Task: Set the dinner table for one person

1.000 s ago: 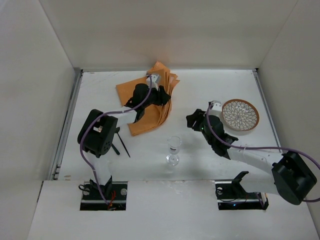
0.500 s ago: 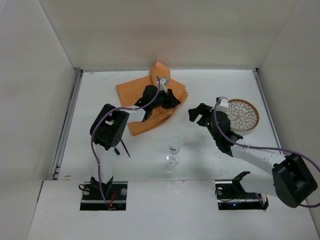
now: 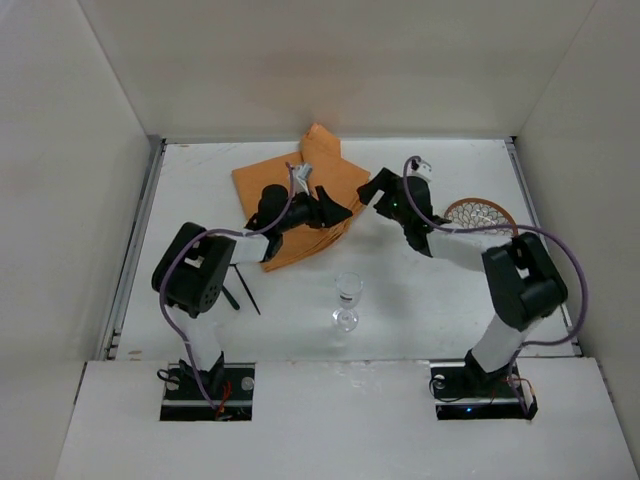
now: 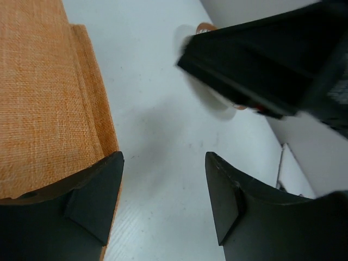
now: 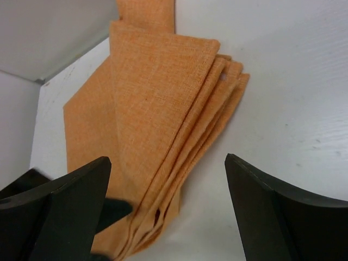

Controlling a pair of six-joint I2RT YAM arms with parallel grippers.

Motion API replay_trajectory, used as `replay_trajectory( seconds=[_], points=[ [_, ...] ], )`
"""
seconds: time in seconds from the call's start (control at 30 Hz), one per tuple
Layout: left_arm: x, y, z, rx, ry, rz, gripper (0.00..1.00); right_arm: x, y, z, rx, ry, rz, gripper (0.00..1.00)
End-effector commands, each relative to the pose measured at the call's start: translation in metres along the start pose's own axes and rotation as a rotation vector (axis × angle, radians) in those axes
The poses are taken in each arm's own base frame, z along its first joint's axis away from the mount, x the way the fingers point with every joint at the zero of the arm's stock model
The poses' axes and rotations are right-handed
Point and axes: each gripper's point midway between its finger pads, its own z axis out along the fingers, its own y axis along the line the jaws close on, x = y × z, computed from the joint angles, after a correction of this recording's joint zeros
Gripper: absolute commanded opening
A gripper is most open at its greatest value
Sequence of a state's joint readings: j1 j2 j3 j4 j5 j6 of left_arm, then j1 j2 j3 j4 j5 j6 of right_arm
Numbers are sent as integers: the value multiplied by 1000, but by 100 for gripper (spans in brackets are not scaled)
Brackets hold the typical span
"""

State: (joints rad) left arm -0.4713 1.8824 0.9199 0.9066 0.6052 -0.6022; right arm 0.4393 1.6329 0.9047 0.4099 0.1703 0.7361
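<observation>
The dinner table (image 3: 420, 290) is the big white surface. A folded orange placemat (image 3: 290, 190) lies rumpled at its back middle. My left gripper (image 3: 338, 212) is open at the mat's right edge. In the left wrist view (image 4: 163, 190) bare table shows between the jaws, with the orange cloth (image 4: 43, 98) under the left finger (image 4: 92, 201). My right gripper (image 3: 372, 188) is open, just right of the mat and facing the left one. In the right wrist view (image 5: 167, 163) the mat's stacked folds (image 5: 157, 109) lie between its jaws.
A patterned round plate (image 3: 488, 222) with a brown rim sits at the right, partly behind the right arm. A clear wine glass (image 3: 347, 298) stands upright in front of the mat. A thin black utensil (image 3: 247, 292) lies left of it.
My right arm has swung left from beside the plate to the placemat's right edge. My left gripper has moved slightly toward the table's front, and the folds have shifted.
</observation>
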Motion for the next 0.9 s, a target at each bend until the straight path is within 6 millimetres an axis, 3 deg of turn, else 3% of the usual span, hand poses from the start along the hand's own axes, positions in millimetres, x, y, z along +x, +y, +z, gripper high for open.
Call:
replay_trajectory(
  seconds=[0.0, 0.13, 0.37, 0.53, 0.63, 0.7, 0.8, 0.87],
  points=[
    [-61, -40, -25, 97, -199, 40, 60, 24, 0, 29, -1, 83, 86, 91],
    [-70, -9, -44, -69, -299, -35, 61, 37, -2, 50, -10, 107, 179, 95],
    [-70, 107, -73, -537, -360, -195, 59, 50, -13, 83, 26, 137, 331, 96],
    [-59, 151, -89, -740, -349, -224, 57, 58, -16, 102, 23, 153, 465, 91],
    [-51, 169, -97, -814, -338, -243, 57, 55, -15, 109, 22, 134, 528, 73],
    [-47, 179, -102, -861, -329, -254, 56, 44, -11, 112, 4, 88, 548, 50],
    [-42, 194, -110, -932, -307, -266, 56, 22, -4, 104, -23, 8, 554, 24],
    [-38, 200, -110, -968, -276, -273, 56, 11, -2, 92, -37, -34, 537, 15]
  ],
)
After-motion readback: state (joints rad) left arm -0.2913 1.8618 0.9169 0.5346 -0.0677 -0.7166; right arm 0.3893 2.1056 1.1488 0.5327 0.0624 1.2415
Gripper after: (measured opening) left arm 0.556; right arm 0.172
